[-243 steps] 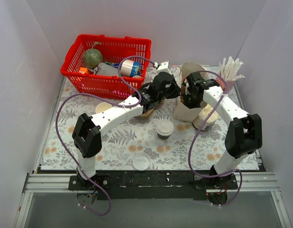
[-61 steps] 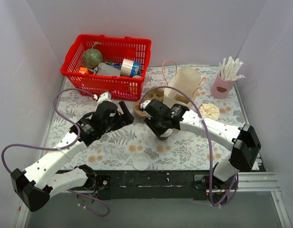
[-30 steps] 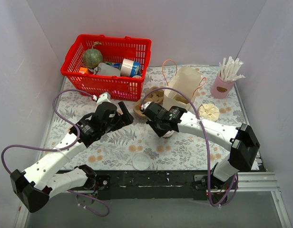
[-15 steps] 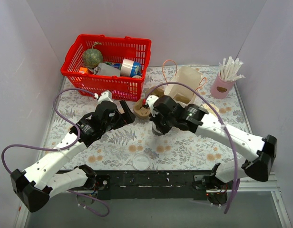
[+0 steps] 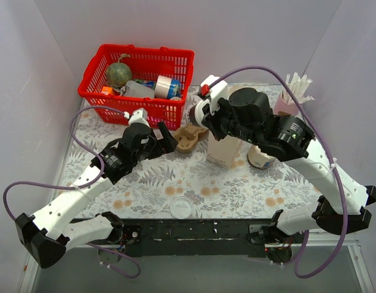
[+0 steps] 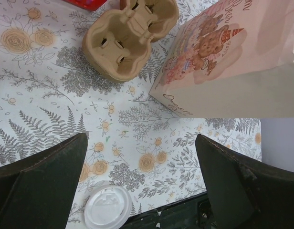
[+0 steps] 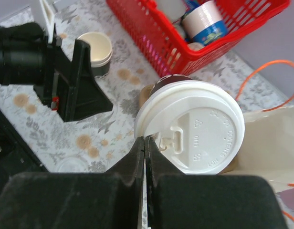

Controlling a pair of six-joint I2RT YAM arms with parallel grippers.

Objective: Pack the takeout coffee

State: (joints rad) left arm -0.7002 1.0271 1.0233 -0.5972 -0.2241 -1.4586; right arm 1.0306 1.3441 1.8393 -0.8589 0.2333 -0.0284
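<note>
Cup carrier (image 5: 189, 137) sits left of the bag (image 5: 224, 151), basket (image 5: 130, 108) behind.

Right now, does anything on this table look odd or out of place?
Yes. The right pincer grips the takeout coffee only by the thin rim of its lid, which looks precarious. A loose lid also lies alone near the front edge of the table.

Takeout coffee (image 7: 194, 136): small cup, white round plastic lid seated, sip tab facing camera. Dark strip of cup wall shows past lid's far rim. Held clear of worktop (image 7: 89, 138), lid rim pinched in closed right end effector (image 7: 145, 140).
</note>
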